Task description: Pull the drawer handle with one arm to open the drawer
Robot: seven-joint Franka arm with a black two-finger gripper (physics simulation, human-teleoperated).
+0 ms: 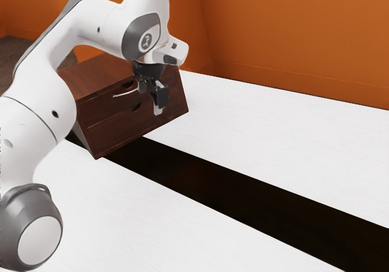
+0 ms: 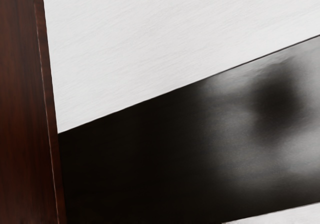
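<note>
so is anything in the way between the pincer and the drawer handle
nothing visible: the pincer hangs by the cabinet front, just to the exterior view's right of the upper handle and lower handle, and nothing shows between them

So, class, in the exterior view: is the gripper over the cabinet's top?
No: the gripper hangs in front of the cabinet, level with its front face and below its top edge.
</note>
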